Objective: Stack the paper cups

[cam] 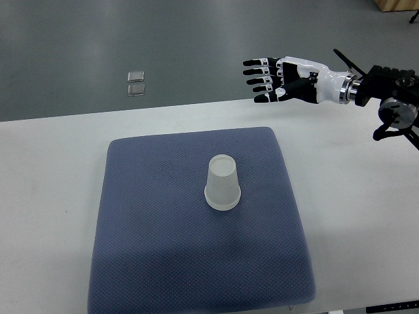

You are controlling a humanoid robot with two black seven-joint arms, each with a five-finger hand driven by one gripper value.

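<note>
A white paper cup (222, 183) stands upside down near the middle of the blue-grey mat (150, 248). It looks like a stack, but I cannot tell how many cups it holds. My right hand (275, 81) hovers above the table's far edge, up and to the right of the cup, well apart from it. Its fingers are spread flat and hold nothing. The right arm comes in from the right edge. No left arm shows.
The mat lies on a white table (46, 170). Beyond the far edge is grey floor with two small clear squares (136, 83). A wooden corner (396, 5) shows at the top right.
</note>
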